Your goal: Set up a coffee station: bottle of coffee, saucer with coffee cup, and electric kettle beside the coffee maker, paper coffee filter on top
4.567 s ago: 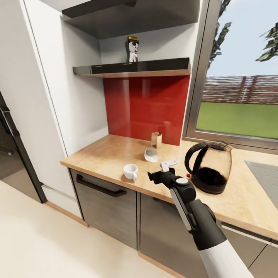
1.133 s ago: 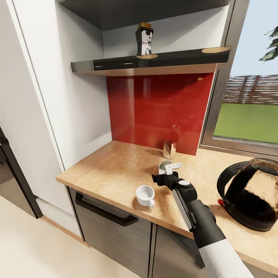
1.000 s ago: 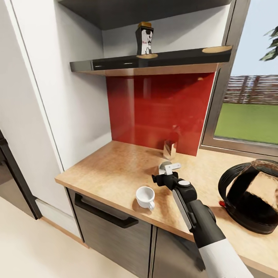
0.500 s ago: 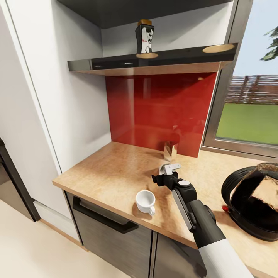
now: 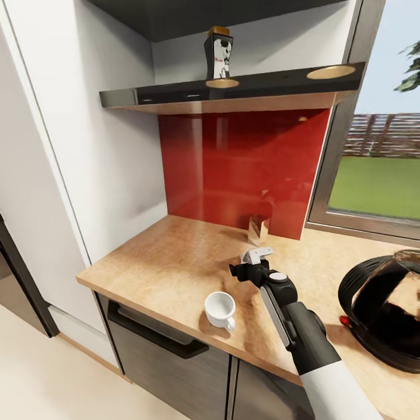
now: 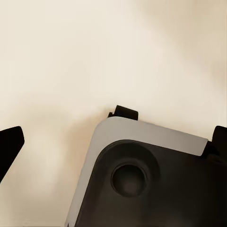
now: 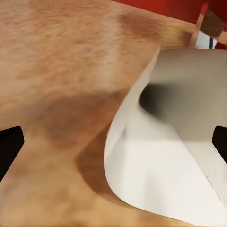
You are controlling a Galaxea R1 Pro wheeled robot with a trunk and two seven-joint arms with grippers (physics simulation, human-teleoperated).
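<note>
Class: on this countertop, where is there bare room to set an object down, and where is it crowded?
Bare worktop lies on the kitchen countertop between the white wall panel and the coffee cup, back to the red splashback. It is crowded around the right gripper, over the paper coffee filter, and toward the electric kettle.

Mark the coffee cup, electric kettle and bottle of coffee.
coffee cup (image 5: 220, 307): head view, on its white rim.
electric kettle (image 5: 382, 326): head view, on its dark body.
bottle of coffee (image 5: 218, 53): head view, on its label.
</note>
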